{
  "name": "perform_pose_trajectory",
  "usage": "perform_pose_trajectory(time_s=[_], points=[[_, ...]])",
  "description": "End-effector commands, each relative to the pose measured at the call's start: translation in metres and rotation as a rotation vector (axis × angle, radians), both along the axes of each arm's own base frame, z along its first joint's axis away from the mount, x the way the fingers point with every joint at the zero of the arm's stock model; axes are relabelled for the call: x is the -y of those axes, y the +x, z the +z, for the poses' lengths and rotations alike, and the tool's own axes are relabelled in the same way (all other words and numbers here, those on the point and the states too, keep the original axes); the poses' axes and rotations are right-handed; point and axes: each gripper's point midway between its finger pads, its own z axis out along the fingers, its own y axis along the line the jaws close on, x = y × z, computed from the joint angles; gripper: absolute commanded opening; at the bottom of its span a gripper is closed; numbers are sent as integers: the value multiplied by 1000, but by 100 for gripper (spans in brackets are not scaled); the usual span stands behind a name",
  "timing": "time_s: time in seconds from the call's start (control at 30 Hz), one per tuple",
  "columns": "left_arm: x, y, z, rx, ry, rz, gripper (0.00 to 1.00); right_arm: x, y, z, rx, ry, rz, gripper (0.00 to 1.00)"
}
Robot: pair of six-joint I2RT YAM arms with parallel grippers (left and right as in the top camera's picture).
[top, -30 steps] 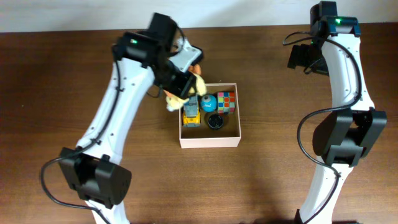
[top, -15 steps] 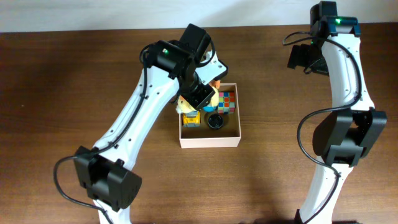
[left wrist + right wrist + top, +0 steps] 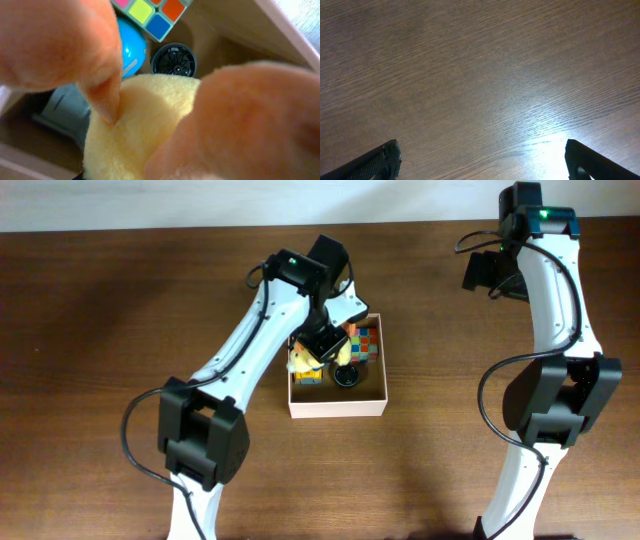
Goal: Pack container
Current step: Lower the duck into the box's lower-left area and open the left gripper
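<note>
The container [image 3: 337, 408] sits mid-bench [image 3: 100, 330], between my arms. My left tool [image 3: 322, 342] is over its rear left, gripping the plush toy [image 3: 150, 115]. Below, the puzzle cube [image 3: 364, 342] fills the rear right corner, with the ball [image 3: 131, 47] just beside it and the disc [image 3: 346, 375] in front. My right tool [image 3: 481, 162] is well apart, over the bench at far right.

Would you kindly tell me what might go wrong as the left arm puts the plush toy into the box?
1. The soft yellow-and-orange plush toy hangs near the left wall of the square white-walled cardboard container, above a multicoloured puzzle cube, a blue ball and a black round disc. Released here, it may perch on them or tip over the wall.
2. The plush fills the left wrist view, so the left jaws might descend blind and knock those toys.
</note>
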Motion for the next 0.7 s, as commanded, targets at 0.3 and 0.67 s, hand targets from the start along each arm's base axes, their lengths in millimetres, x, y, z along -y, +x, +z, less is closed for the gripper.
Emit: perform_pose_trajectory(time_s=[0.3, 0.67], points=[[22, -32, -8, -75, 22, -91, 43, 0, 0, 9, 21, -12, -7, 99], [-5, -49, -50, -152, 144, -87, 43, 0, 0, 9, 21, -12, -7, 99]])
